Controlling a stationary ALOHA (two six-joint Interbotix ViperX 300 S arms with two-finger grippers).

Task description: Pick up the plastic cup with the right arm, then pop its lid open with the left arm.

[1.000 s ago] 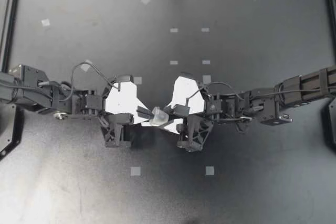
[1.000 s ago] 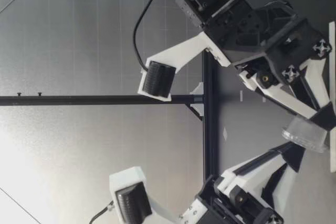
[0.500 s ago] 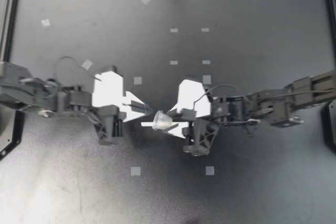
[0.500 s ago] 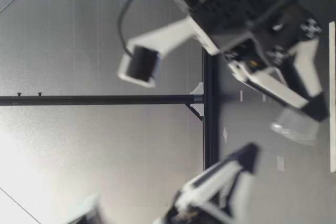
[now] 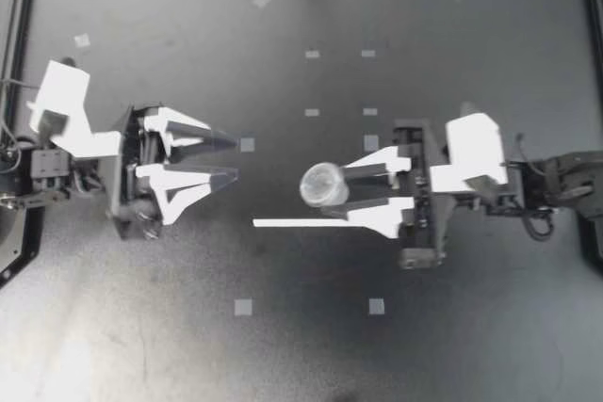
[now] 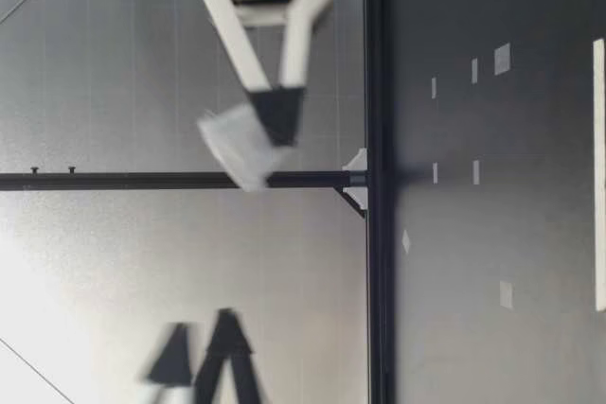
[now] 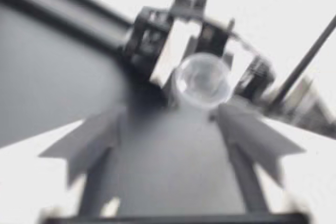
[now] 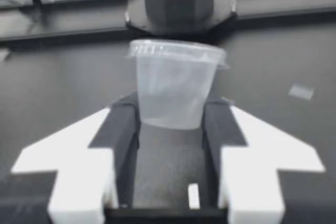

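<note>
My right gripper (image 5: 325, 186) is shut on a small clear plastic cup (image 5: 322, 183) with a lid, held high above the table near the middle. In the right wrist view the cup (image 8: 176, 85) sits between the dark pads (image 8: 122, 127), its lidded rim above them. My left gripper (image 5: 226, 157) stands open and empty at the left, its tips pointing at the cup across a wide gap. From the left wrist the cup (image 7: 203, 80) shows ahead of the spread fingers (image 7: 84, 140). In the low view the cup (image 6: 232, 144) hangs tilted from my right gripper (image 6: 275, 120), while my left gripper (image 6: 201, 355) hangs open, also well above the table.
A long white strip (image 5: 311, 223) lies on the black table (image 5: 301, 345) under the right gripper. Small grey tape squares (image 5: 243, 307) dot the surface. A black frame rail (image 5: 17, 35) runs along the left edge.
The two grippers were together at the cup; they have pulled apart and risen. The left gripper has opened and drawn back left. The cup stayed in the right gripper, which moved right.
</note>
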